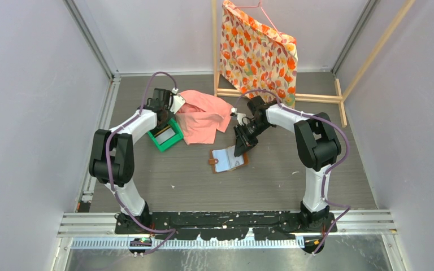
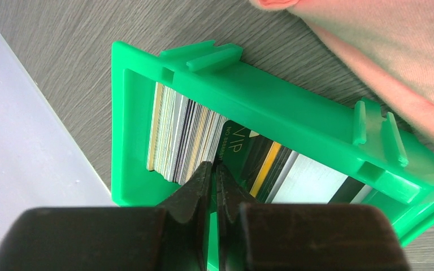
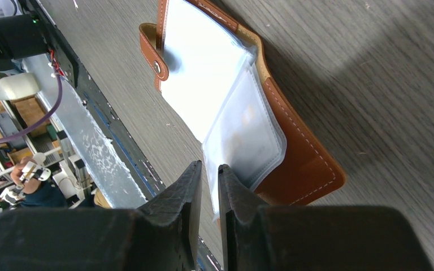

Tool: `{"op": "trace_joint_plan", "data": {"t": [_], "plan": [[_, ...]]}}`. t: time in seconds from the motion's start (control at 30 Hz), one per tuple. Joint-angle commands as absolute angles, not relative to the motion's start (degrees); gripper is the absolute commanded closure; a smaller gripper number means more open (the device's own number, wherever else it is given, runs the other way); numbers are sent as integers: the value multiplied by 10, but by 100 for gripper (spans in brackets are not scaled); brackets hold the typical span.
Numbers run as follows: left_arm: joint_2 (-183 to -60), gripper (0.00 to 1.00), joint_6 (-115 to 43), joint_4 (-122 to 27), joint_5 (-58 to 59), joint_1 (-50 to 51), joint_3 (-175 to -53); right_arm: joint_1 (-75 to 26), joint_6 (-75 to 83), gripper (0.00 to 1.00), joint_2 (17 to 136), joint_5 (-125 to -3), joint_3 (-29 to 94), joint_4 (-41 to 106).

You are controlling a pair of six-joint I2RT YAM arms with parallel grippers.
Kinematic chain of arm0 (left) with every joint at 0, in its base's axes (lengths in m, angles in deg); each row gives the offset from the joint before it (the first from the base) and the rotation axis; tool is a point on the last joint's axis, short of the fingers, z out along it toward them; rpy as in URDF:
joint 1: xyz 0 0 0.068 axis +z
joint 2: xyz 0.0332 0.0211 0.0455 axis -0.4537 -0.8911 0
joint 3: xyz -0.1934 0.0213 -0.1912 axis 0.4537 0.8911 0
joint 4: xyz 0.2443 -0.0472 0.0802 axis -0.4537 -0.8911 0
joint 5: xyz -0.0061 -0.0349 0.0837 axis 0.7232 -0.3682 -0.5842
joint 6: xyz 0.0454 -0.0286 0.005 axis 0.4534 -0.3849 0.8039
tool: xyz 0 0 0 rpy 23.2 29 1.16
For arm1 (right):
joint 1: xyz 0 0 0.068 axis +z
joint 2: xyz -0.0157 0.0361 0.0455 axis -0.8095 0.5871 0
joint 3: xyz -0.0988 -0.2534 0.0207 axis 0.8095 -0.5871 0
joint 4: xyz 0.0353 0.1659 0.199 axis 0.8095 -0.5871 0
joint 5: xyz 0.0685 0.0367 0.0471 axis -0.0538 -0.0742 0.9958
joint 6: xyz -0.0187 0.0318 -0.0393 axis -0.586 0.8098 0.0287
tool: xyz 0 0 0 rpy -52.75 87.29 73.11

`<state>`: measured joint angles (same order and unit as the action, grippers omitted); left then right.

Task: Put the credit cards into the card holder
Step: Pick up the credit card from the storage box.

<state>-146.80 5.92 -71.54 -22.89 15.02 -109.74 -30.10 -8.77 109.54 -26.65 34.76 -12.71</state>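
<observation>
The credit cards (image 2: 181, 132) stand on edge in a green tray (image 2: 260, 84), with a dark green "VIP" card (image 2: 238, 144) leaning beside the stack. My left gripper (image 2: 215, 165) reaches down into the tray (image 1: 157, 141), and its jaws are pinched on a thin card edge between the stack and the VIP card. The card holder (image 1: 228, 160), a brown leather wallet (image 3: 305, 164), lies open on the table with its pale pockets (image 3: 220, 84) up. My right gripper (image 3: 208, 165) is over the wallet's right page. Its jaws stand a narrow gap apart with nothing between them (image 1: 242, 148).
A pink cloth (image 1: 203, 116) lies right next to the tray and shows in the left wrist view (image 2: 384, 51). A floral cloth (image 1: 257, 53) hangs on a wooden rack (image 1: 316, 97) at the back. Grey walls close in the table on both sides.
</observation>
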Motion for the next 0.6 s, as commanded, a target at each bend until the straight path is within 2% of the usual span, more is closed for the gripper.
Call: {"op": "trace_joint_plan", "data": {"t": [0.0,0.1,0.57], "plan": [[-1453,96,63,-701,-233,156,-1098,-298,-98,78,1085,-254,370,-135],[-1449,100,61,-704,-229,156,-1100,-298,-98,78,1085,-254,370,-136],[-1401,100,52,-720,-205,156,-1091,-297,-99,78,1081,-252,371,-137]]}}
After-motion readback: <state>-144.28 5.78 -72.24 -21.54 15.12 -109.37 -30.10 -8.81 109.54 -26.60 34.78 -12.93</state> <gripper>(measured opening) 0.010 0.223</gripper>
